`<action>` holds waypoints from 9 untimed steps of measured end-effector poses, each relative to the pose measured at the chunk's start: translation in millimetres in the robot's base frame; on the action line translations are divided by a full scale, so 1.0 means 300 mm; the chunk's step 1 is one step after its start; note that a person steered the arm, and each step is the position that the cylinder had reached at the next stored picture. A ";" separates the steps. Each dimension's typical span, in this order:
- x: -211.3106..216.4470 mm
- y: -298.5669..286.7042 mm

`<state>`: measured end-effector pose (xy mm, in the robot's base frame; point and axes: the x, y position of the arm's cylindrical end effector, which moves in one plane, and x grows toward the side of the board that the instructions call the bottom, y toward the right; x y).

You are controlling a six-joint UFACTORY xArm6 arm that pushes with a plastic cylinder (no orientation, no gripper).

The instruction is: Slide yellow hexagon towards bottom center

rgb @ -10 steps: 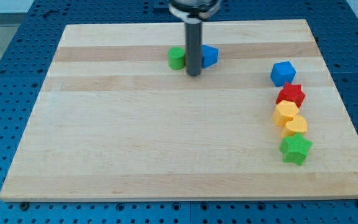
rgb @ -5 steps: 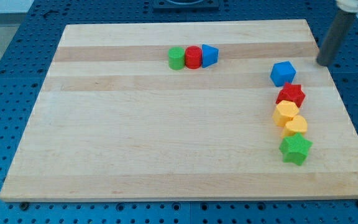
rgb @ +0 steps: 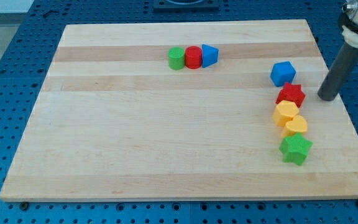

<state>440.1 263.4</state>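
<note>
The yellow hexagon (rgb: 285, 112) lies near the view's right edge of the wooden board (rgb: 135, 143), in a column of blocks. Above it is a red star (rgb: 291, 94), below it a yellow heart (rgb: 296, 126). My tip (rgb: 326, 98) is on the board to the right of the red star, up and right of the yellow hexagon, with a gap between them.
A blue cube (rgb: 283, 73) tops the right column and a green star (rgb: 296, 149) ends it. Near the view's top centre stand a green cylinder (rgb: 176, 58), a red cylinder (rgb: 193, 57) and a blue triangle (rgb: 209, 55) in a row.
My tip went from the top-centre row, where it hid the red cylinder, to the right edge, then moved down to beside the red star. No block has moved.
</note>
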 end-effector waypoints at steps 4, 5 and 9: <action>0.136 -0.450; 0.186 -0.553; 0.265 -0.470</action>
<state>519.6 122.4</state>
